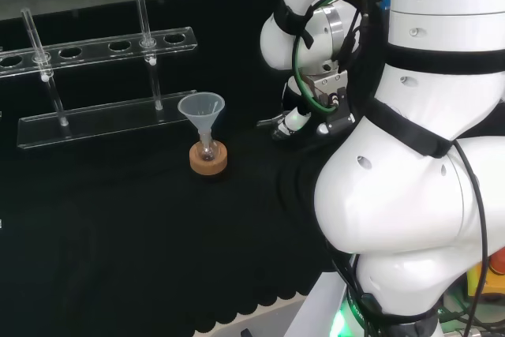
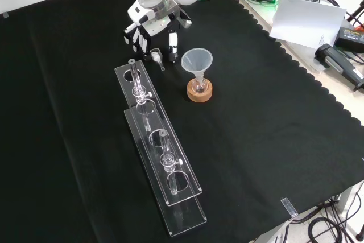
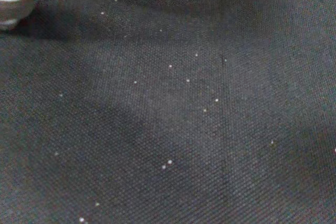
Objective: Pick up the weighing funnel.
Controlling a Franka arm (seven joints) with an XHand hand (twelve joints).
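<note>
Down at the cloth (image 2: 273,140), the hand (image 2: 152,27) spreads straight fingers (image 2: 172,40) wide; in the front view the weighing funnel (image 2: 156,56) lies at its 6 o'clock.

Tight slot under the hand (image 2: 149,37), front view: clear plastic tube rack (image 2: 159,152) close on the left, clear cone funnel (image 2: 197,61) on its cork ring (image 2: 199,93) on the right. Open black-clothed desk (image 2: 273,118) beyond.
</note>
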